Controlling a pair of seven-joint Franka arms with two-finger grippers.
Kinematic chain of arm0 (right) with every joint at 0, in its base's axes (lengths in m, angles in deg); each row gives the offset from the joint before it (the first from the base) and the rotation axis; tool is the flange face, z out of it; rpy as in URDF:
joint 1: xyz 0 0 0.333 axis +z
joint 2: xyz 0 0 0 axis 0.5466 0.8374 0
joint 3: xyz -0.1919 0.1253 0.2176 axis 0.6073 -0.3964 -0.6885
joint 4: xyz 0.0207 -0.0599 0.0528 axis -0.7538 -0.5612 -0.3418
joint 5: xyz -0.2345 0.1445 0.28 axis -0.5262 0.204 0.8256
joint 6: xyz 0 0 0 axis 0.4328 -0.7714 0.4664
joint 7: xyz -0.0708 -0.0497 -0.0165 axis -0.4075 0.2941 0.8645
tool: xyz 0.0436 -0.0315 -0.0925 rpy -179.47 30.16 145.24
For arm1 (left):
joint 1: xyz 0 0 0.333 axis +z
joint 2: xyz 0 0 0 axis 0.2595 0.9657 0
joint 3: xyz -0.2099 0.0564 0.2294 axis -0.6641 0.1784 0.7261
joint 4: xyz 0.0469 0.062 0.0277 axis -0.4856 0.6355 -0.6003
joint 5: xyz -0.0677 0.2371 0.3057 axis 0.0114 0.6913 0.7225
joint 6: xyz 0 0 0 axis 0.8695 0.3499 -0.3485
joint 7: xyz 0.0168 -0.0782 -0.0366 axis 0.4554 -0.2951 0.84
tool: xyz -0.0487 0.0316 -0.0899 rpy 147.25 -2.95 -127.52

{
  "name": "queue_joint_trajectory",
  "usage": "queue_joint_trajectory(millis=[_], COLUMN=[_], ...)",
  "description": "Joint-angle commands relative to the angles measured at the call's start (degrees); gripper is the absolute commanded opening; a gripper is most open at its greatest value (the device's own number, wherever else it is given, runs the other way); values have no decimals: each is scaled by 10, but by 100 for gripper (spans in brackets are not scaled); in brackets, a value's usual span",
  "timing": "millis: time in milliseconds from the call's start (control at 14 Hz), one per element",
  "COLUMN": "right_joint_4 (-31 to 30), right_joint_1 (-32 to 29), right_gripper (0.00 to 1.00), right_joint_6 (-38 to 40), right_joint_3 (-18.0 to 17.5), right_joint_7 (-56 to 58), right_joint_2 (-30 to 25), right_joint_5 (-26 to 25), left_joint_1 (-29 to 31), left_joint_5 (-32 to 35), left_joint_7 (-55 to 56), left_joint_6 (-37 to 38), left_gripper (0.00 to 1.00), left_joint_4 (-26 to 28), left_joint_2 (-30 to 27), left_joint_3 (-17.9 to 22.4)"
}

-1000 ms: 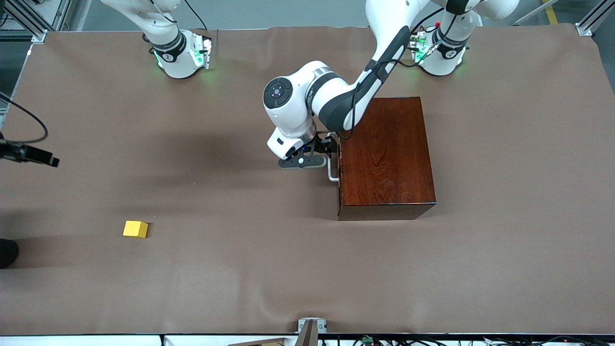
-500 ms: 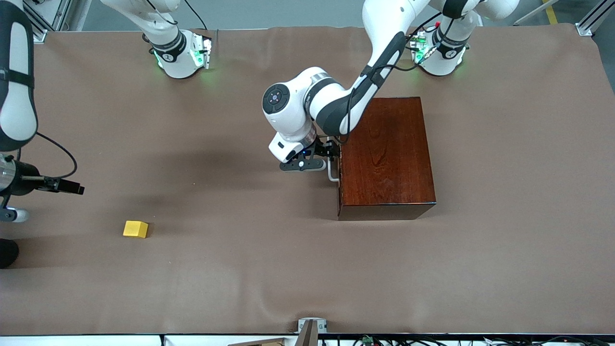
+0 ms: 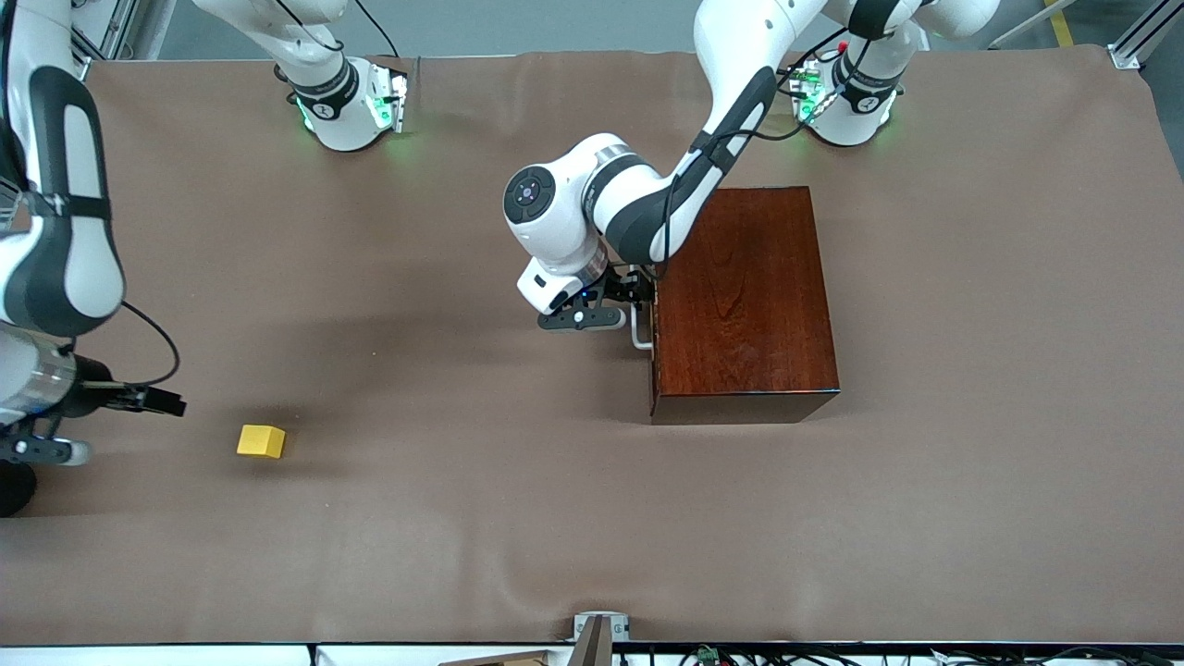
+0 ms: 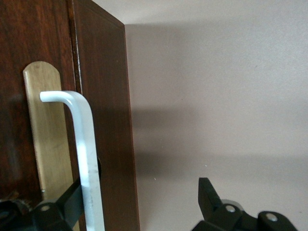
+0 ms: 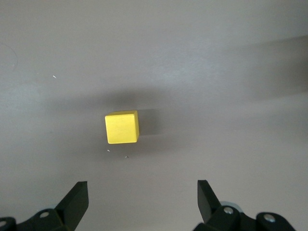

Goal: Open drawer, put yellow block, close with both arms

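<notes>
The opening of the drawer (image 4: 103, 125) is judged to be the step in hand, with nothing yet pulled. The left arm (image 3: 647, 199) is reached from its base at one o'clock down to the dark mahogany box (image 3: 745, 296), which is set at about three o'clock of the table's middle. The drawer is seen shut flush in the box's nine-o'clock face. The left gripper (image 3: 622, 294) is held at the white handle (image 4: 86, 159), its fingers spread, with the bar just inside one finger and nothing pinched. A closing on the bar and a straight pull toward nine o'clock are judged to be called for next. The right arm (image 3: 60, 240) is brought in at the nine-o'clock edge. The right gripper (image 5: 142, 192) is hung over bare cloth at ten o'clock of the yellow block (image 3: 261, 441), its fingers spread wide and empty. The block is lain on the table at about eight o'clock of its middle, well apart from the box. A descent onto it is judged to be needed afterwards. The table is covered by a brown cloth (image 3: 481, 546), faintly rippled. Grey floor and aluminium frame posts (image 3: 1133, 51) are seen at the twelve-o'clock edge.
</notes>
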Motion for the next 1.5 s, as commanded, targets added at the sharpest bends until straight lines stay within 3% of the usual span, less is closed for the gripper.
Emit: queue_joint_trajectory(millis=[0,286,571,857,1429], right_joint_4=[42,55,47,45,-23], right_joint_1=[17,13,23,24,39], right_gripper=[100,100,100,100,100], right_joint_6=[3,-7,-99,-114,-188], right_joint_3=[1,1,1,0,0], right_joint_7=[-2,-4,1,13,37], right_joint_2=[32,68,100,124,132], right_joint_5=[-6,-6,-2,-2,4], left_joint_1=[-8,-9,-15,-15,-15], left_joint_5=[11,8,7,7,-26], left_joint_7=[7,23,27,26,26], left_joint_6=[-10,-43,-76,-98,-163], left_gripper=[100,100,100,100,100], left_joint_4=[-14,-15,-14,-15,-15], left_joint_2=[7,14,19,19,19], left_joint_3=[-1,-2,-2,-10,-24])
